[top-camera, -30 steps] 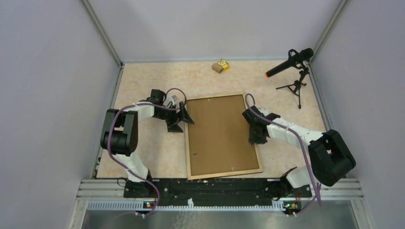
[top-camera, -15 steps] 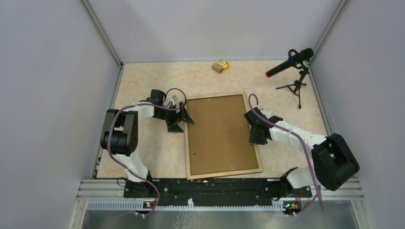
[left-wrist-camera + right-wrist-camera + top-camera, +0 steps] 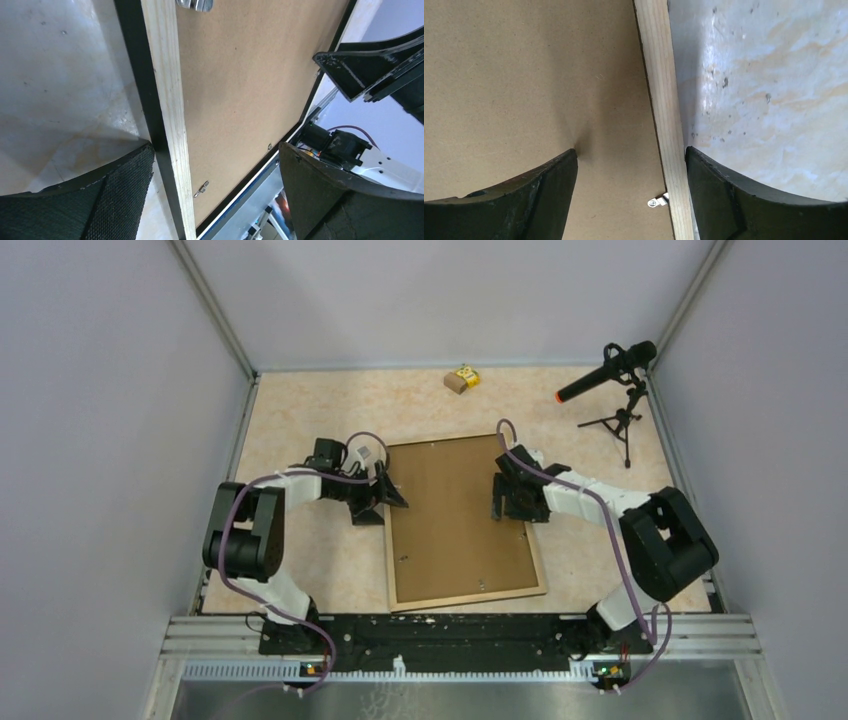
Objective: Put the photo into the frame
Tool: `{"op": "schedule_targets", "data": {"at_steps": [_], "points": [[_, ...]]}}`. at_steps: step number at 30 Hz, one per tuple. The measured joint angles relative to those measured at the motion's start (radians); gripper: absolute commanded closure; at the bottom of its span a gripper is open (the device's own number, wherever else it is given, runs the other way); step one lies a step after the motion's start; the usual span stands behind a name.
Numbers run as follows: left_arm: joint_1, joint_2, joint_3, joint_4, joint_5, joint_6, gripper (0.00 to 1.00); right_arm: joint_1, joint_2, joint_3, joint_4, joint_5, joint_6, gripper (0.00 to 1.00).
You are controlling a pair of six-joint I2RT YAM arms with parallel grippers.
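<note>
The frame point(image 3: 465, 597) lies face down in the middle of the table, its light-wood rim point(image 3: 170, 115) up. A plain brown backing board point(image 3: 460, 520) fills it. The photo is hidden. My left gripper point(image 3: 385, 495) is open at the frame's left edge; in the left wrist view its jaws point(image 3: 215, 150) straddle that rim. My right gripper point(image 3: 508, 500) is open at the right edge. In the right wrist view it point(image 3: 630, 151) straddles the rim point(image 3: 661, 90), one finger on the board point(image 3: 524, 75) and one on the table side. Nothing is held.
Small metal turn clips point(image 3: 658, 201) point(image 3: 202, 188) sit along the inner rim. A small yellow-brown box point(image 3: 461, 378) lies at the back. A telescope on a tripod point(image 3: 610, 370) stands at the back right. Walls close in both sides.
My right gripper has opened and moved up and left onto the frame's right edge. The frame has shifted slightly left. The left gripper stays open beside the left rim.
</note>
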Motion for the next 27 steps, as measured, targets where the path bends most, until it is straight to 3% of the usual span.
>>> {"op": "schedule_targets", "data": {"at_steps": [7, 13, 20, 27], "points": [[-0.095, -0.095, -0.064, 0.017, -0.116, -0.035, 0.02, -0.014, 0.106, 0.126, -0.044, 0.016, -0.081, 0.16], [-0.275, -0.204, -0.139, -0.005, -0.239, -0.118, 0.02, -0.037, 0.244, 0.303, -0.06, 0.042, -0.185, 0.09], [-0.513, -0.256, -0.206, 0.0, -0.233, -0.252, 0.02, -0.024, 0.468, 0.622, -0.034, -0.001, -0.259, 0.05], [-0.556, -0.303, -0.199, -0.025, -0.333, -0.224, 0.02, 0.02, 0.451, 0.768, -0.239, 0.121, -0.177, 0.06]]}}
